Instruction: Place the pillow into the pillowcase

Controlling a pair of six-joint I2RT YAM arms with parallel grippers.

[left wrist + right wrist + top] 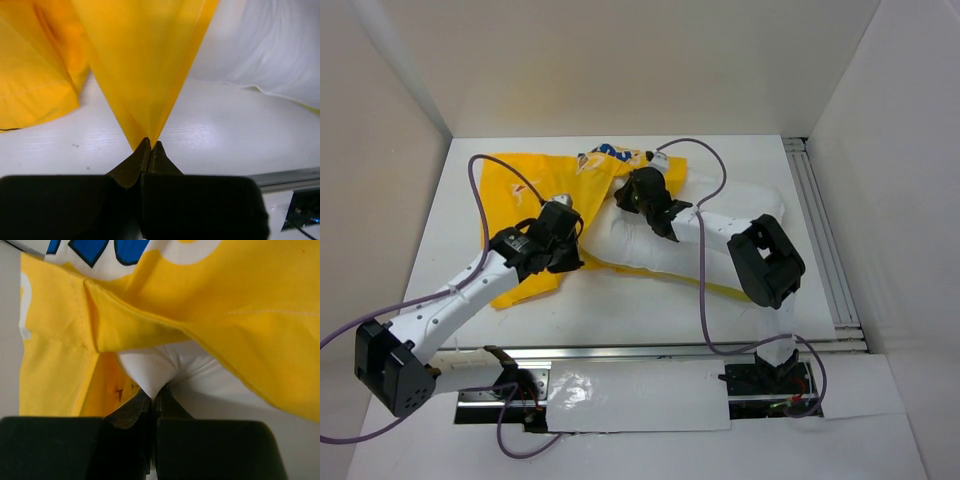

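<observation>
Two arms work over the white surface (620,315), and both sets of jaws are fully closed on fabric. The left arm (450,300) reaches to the pillowcase (515,190), which lies crumpled on the left half of the surface with its blue lettering (610,152) at the far edge. The left jaws pinch a fold of the yellow pillowcase cloth. In the left wrist view this cloth rises from the tips as a taut, widening wedge. The right arm (765,262) crosses over the pillow (620,250), which lies on the centre and right of the surface with its left end touching the pillowcase. The right jaws pinch a peak of the pillow's white fabric directly under a stitched hem of the pillowcase, which drapes over that end of the pillow. Most of the pillow lies outside the pillowcase. A thin yellow strip (295,101) runs along the near edge of the pillow.
</observation>
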